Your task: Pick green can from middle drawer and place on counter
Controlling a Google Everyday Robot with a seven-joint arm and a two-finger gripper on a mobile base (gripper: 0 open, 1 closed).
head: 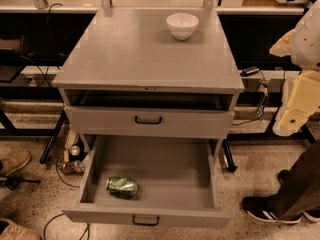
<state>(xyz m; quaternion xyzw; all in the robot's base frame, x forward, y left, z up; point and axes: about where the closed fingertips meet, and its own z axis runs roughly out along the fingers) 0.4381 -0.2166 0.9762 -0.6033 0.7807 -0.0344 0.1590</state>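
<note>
Green can (122, 186) lies on its side on the floor of the middle drawer (165, 169), in the near left part, with its long axis running left to right. It sits close to the front panel and a little off the left wall. Its skin looks dented, so I judge it light and easy to crush.

The drawer is pulled well out. Above its far part hang a shut drawer with a black handle (148, 119), a dark slot and the counter (135, 54), whose near edge overhangs. A white bowl (182, 25) stands far on the counter, right of centre.

The gripper (294, 115) hangs at the right edge of the scene, outside the drawer and well apart from the can. I cannot tell whether it is spread or pressed together.

The step in hand is the reach. It is best made from above, on the near side, where nothing overhangs. The grasp should close near to far across the round body, not along its length, with care for the front panel just beside it. A soft squeeze should do, since a push may roll the can farther in. Lift above the drawer walls, draw back clear of the counter edge, then rise. The near left of the counter, away from the bowl, looks the safest spot. A person's black shoe (265, 209) stands near on the right, so keep the swing tight.
</note>
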